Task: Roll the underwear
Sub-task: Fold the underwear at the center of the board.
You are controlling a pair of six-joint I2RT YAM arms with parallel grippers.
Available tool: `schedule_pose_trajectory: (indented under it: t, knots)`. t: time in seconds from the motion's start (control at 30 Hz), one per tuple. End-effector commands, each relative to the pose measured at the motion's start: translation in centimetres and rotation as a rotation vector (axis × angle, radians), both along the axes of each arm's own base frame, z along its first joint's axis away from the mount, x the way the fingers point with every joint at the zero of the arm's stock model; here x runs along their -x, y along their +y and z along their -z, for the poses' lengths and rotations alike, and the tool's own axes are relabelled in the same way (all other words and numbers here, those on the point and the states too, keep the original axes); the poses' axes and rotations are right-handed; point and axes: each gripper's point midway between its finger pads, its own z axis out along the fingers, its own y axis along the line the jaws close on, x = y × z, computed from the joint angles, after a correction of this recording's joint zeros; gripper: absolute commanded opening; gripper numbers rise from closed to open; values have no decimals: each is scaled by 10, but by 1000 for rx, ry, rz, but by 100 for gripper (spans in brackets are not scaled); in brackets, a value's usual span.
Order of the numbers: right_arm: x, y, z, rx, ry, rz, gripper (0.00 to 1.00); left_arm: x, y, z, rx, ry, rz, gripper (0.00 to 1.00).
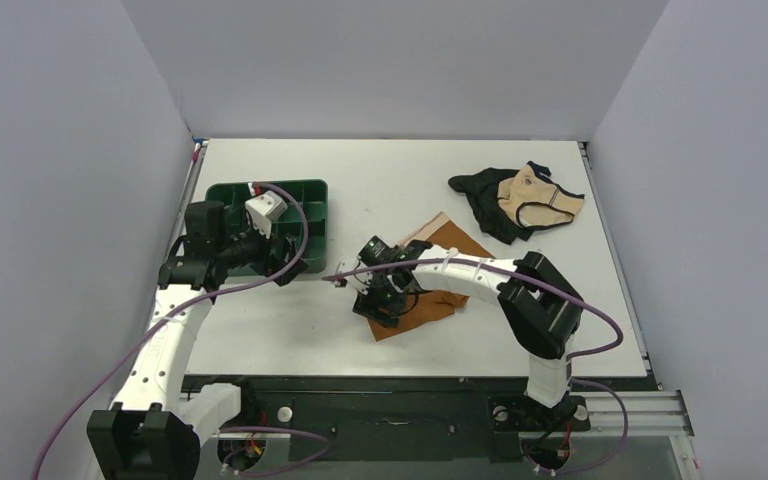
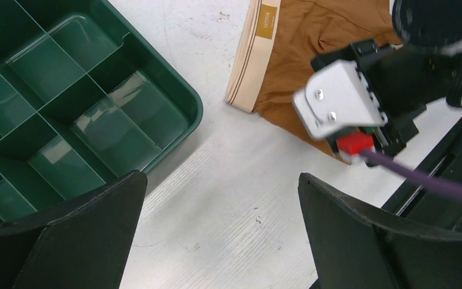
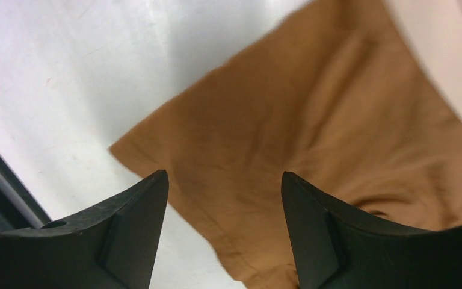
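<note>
The right gripper [image 3: 225,238] hung low over the underwear [image 3: 289,120]. Its two black fingers [image 3: 117,241] stood apart with nothing pinched between them. The rust-brown cloth lay flat on the white table [image 3: 48,72], directly beneath the gap and spreading ahead of the fingertips. One corner of the fabric ended just ahead of the left-hand finger in that wrist view, with bare tabletop past it. Soft creases ran through the cloth ahead of the other finger. Whether the fingertips touched the fabric could not be told.

The left gripper [image 2: 222,241] was spread wide, held nothing and hovered above bare tabletop. The green compartment tray [image 2: 183,99] lay ahead of it on its left-hand side, the tray's near corner close to that fingertip. The underwear's pale cream waistband [image 2: 249,60], with a small tan label [image 2: 269,13], lay further ahead towards the other side, apart from the tray. The right arm's wrist, with a grey-white camera housing [image 2: 337,105] and a purple cable [image 2: 421,177], sat over the brown cloth ahead of the left gripper's right-hand finger.

Well beyond the right gripper, a black garment [image 1: 478,200] and a beige garment with dark trim [image 1: 535,198] lay overlapping on the table.
</note>
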Motion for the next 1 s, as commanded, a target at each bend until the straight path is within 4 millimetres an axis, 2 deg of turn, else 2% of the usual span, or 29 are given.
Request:
schedule_pose_trajectory:
  t: [0.0, 0.1, 0.23, 0.53, 0.67, 0.8, 0.97]
  knots:
    - [24, 10, -1, -2, -24, -115, 63, -17, 5, -31, 9, -96, -36, 97]
    - [38, 16, 3, 3, -24, -157, 62, -18, 7, -33, 4, -96, -47, 97]
    - [48, 19, 7, 3, -24, -183, 61, -18, 9, -36, -5, -99, -58, 97]
    - [53, 20, 21, 20, -30, -185, 54, -18, 10, -37, -9, -100, -61, 97]
    - [52, 19, 24, 28, -30, -171, 43, -19, 10, -36, -11, -103, -60, 97]
    - [56, 16, 23, 31, -17, -176, 26, -21, 11, -32, -19, -107, -63, 97]
    - [71, -5, 15, 40, 4, -231, 7, -25, 15, -21, -61, -113, -52, 97]
